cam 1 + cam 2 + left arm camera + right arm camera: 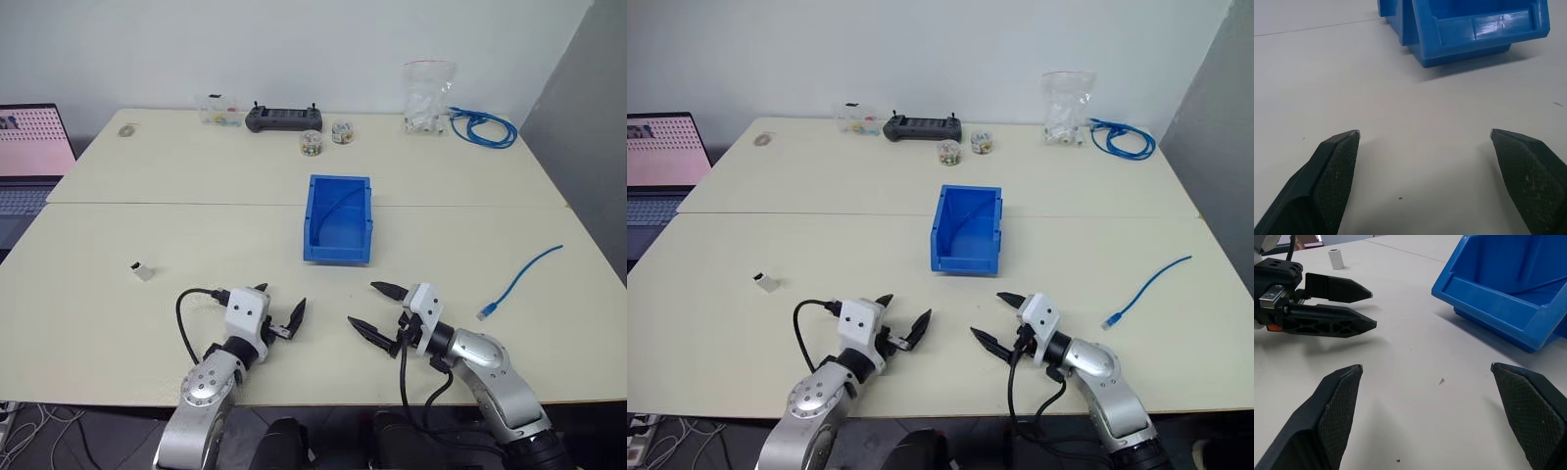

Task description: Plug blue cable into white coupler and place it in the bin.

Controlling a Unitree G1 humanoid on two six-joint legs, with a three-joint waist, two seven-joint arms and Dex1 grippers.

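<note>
1. Both arms hover low over the near edge of the pale bench (118,323), at the bottom of the frame, and neither holds anything.
2. Left gripper (282,308), lower left of centre: its fingers (1334,166) stand wide apart with bare bench between them.
3. Right gripper (370,307), lower right of centre: fingers (1339,406) spread just as wide, tips turned toward the left gripper, the two well short of touching.
4. The bin (313,250) sits mid-frame across the seam between the two bench tops, mostly on the near side, open side up, lower front lip facing the grippers.
5. There's a thin curved blue line inside the bin; hard to say what it is from here.
6. The blue cable (529,270) lies flat at the right of the frame, running diagonally, its clear plug (484,313) at the nearer end, well apart from the right gripper.
7. The white coupler (143,270) rests alone at mid-left, well apart from the left gripper and from the cable.
8. Along the far edge, top of frame: a black handheld controller (283,118), two small jars of coloured bits (311,143), a clear plastic bag (428,96) and beside it a coiled blue cable bundle (483,127).
9. A laptop (34,142) with a pink screen shows at the far left edge.
</note>
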